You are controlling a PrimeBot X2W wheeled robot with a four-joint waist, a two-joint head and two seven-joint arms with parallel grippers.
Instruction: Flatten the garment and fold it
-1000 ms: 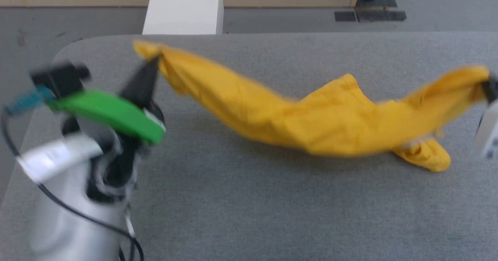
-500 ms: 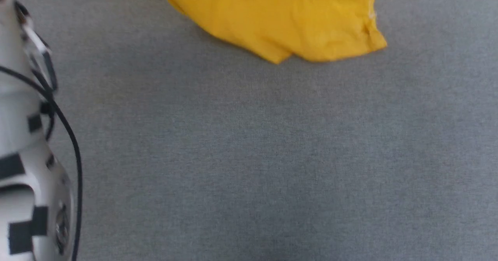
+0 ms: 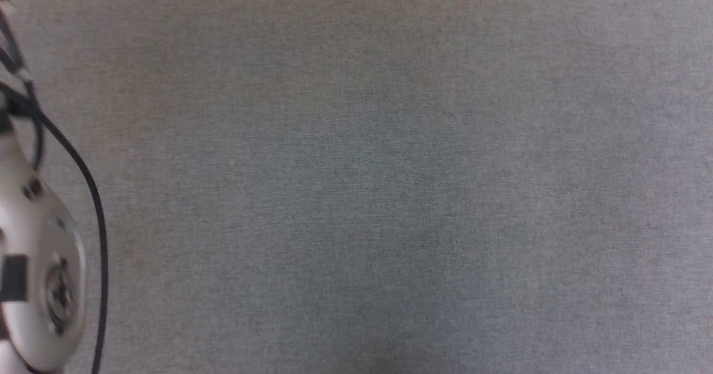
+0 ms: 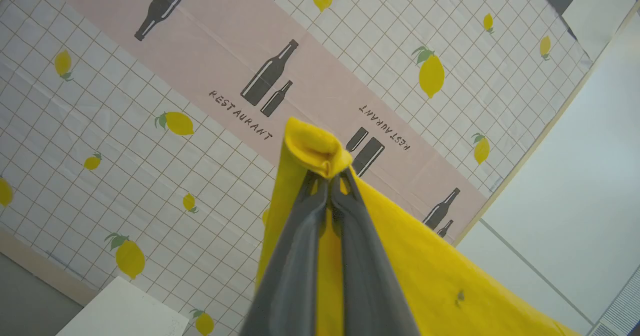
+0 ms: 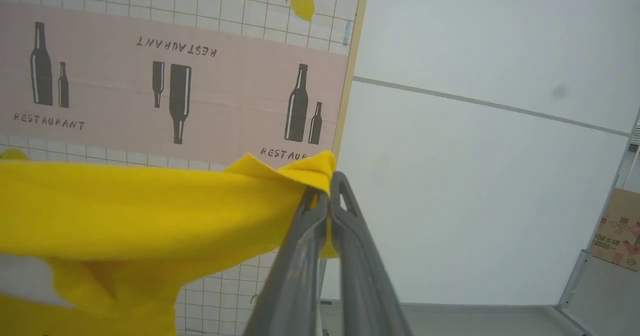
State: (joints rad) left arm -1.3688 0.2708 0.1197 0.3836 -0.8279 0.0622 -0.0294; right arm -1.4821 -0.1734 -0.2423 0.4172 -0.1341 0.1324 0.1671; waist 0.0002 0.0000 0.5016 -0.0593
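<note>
The garment (image 4: 425,271), a bright yellow cloth, hangs in the air. In the left wrist view my left gripper (image 4: 330,178) is shut on a bunched corner of it, with yellow fabric falling away to the lower right. In the right wrist view my right gripper (image 5: 327,191) is shut on another corner of the garment (image 5: 140,211), which stretches off to the left with a white patch at the lower left edge. Both grippers point up toward the wall. In the head view my pale left arm (image 3: 39,273) with its black cable sits at the left edge.
The grey fabric table top (image 3: 390,184) spreads across the head view. Behind the grippers stands a screen (image 4: 150,140) printed with lemons, bottles and a pink band. A white wall (image 5: 475,176) and a cardboard box (image 5: 617,231) lie to the right.
The head camera has tipped down, so the garment and both grippers have slid out of the top of its picture. The garment, sagging onto the table a second ago, is lifted.
</note>
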